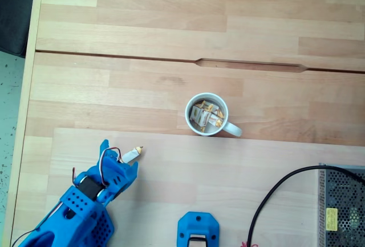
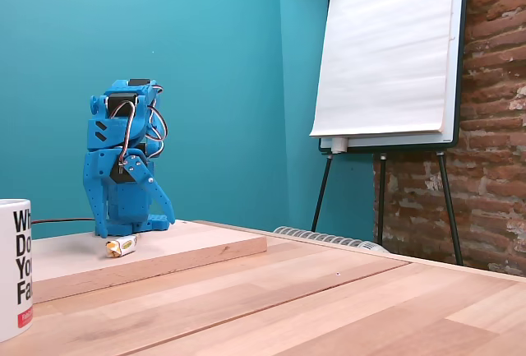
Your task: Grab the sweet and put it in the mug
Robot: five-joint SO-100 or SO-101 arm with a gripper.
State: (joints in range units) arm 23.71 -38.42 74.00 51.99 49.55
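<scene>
- Mug sits closest to the low fixed cam, at the left edge, black words on its side.
- From the top fixed view the mug already has wrapped sweets inside; handle points down-right.
- The sweet lies flat on the raised wood board, just by the gripper tips. In the low view the sweet is right in front of the blue arm.
- Gripper is low at the sweet, prob. to grab it; the fingers are wide open.
- Nothing between sweet & mug, just bare wood.
- Other stuff: black cable, metal mesh box, flip chart. All well away.
</scene>
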